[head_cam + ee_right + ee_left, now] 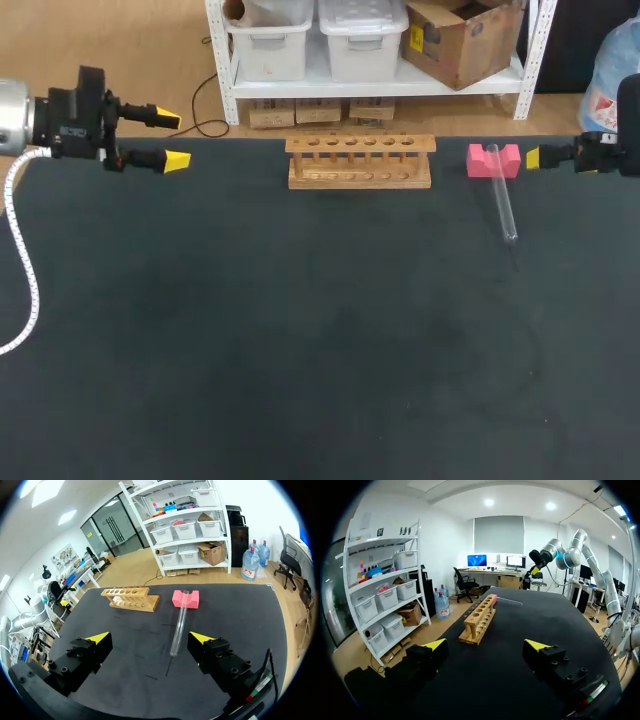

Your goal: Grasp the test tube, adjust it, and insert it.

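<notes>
A clear test tube (503,205) lies on the black table (300,350), its far end resting in the notch of a pink block (493,161). Left of the block stands a wooden rack (360,162) with a row of empty holes. My right gripper (535,158) hovers at the table's right edge beside the block. In the right wrist view it is open (150,638), with the tube (178,625) ahead between the wide-spread fingers, touching neither. My left gripper (170,139) hangs open at the far left, with the rack (480,620) well ahead of it (487,644).
The pink block (185,599) and the rack (130,599) sit near the table's far edge. Bare black tabletop (530,625) stretches from the rack toward the front. A white cable (25,270) hangs from my left arm over the table's left side.
</notes>
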`<state>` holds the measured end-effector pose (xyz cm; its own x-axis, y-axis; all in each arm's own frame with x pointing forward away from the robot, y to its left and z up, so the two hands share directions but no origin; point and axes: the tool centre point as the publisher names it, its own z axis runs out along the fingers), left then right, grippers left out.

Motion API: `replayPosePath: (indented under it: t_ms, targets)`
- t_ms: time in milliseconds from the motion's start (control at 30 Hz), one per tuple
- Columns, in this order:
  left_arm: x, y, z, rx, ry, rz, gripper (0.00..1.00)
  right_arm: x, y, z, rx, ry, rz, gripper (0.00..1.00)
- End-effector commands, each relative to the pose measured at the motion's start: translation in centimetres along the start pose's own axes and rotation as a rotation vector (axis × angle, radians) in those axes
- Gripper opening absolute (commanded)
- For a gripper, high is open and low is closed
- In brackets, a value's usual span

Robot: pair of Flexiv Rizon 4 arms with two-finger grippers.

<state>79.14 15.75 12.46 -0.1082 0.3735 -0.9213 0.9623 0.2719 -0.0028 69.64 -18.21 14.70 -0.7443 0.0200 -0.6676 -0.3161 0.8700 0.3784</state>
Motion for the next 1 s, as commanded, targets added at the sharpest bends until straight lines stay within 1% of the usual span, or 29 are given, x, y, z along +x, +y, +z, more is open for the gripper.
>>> replayPosePath:
  t_ms: [33,933,1000]
  targets:
    - [-0.1,0.9,0.5,0.052,0.01,-0.002,1.0,0.1,0.0,0.0,0.004,-0.001,-0.001,1.0]
    - [-0.1,0.9,0.5,0.052,0.01,-0.002,1.0,0.1,0.0,0.0,0.004,-0.001,-0.001,1.0]
    - [-0.1,0.9,0.5,0.052,0.01,-0.002,1.0,-0.9,0.6,1.6,0.014,-0.005,0.006,1.0]
